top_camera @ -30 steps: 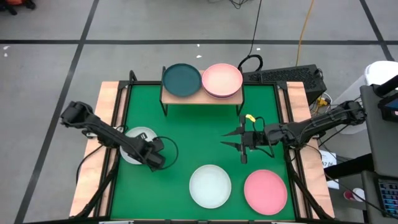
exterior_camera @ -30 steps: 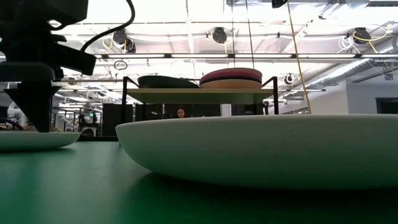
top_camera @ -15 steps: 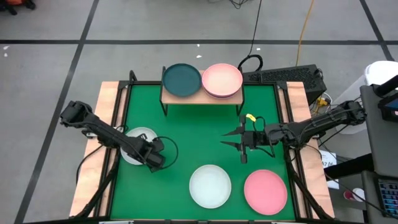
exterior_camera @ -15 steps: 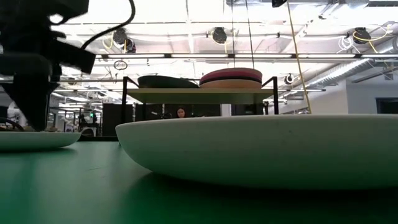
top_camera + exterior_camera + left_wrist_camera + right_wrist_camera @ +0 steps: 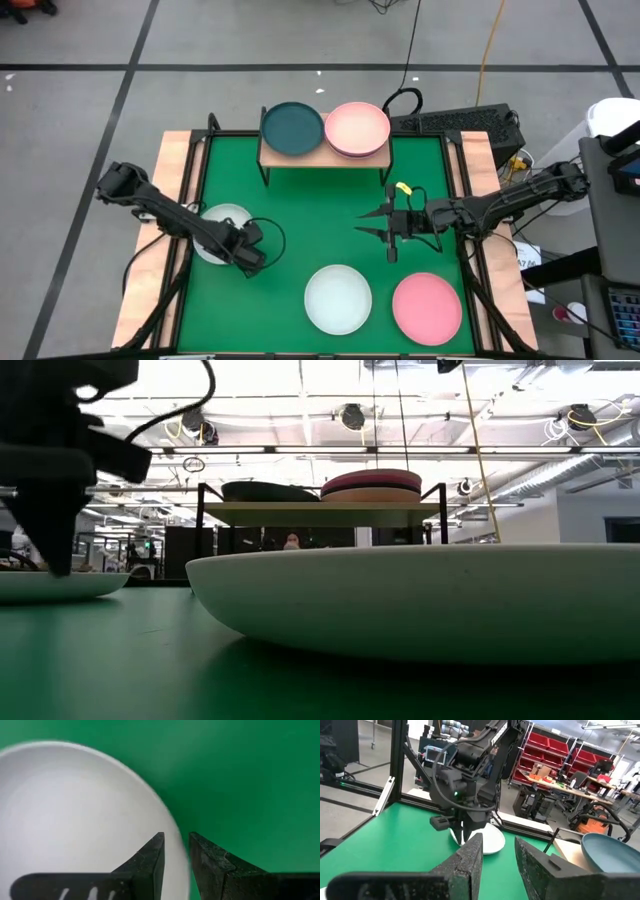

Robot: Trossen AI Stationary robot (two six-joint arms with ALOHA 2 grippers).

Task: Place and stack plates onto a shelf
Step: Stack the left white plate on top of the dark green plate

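**Now: left pincer straddles the pale plate's rim**

Now look at your left gripper (image 5: 176,865) in its wrist view: the two dark fingers are set narrowly apart, one over the inside of the round pale mint-white plate (image 5: 75,820) and one just outside it, with the rim running through the slot between them. You cannot tell from these pictures whether the pads already touch the rim. From above, that same plate (image 5: 222,225) lies at the left side of the big green-topped table (image 5: 300,220), and the gripper (image 5: 250,257) sits at its near-right edge, so the plate body lies to the left of the pincer, toward the arm's base. The coming move likely turns on pinching that edge and lifting.

The small light-wood shelf on thin black legs (image 5: 325,157) stands at the far middle of the table, well apart from this plate. It holds a dark teal-grey round plate (image 5: 292,128) on its left half and, on its right, a stack topped by a pale pink round plate (image 5: 357,128); the low view shows a magenta layer (image 5: 370,481) in that stack.

Your right gripper (image 5: 372,222) hovers mid-table with its fingers spread and nothing between them. Another pale mint-white plate (image 5: 338,299) and a magenta-pink plate (image 5: 427,306) wait near the front edge, nearer the right arm
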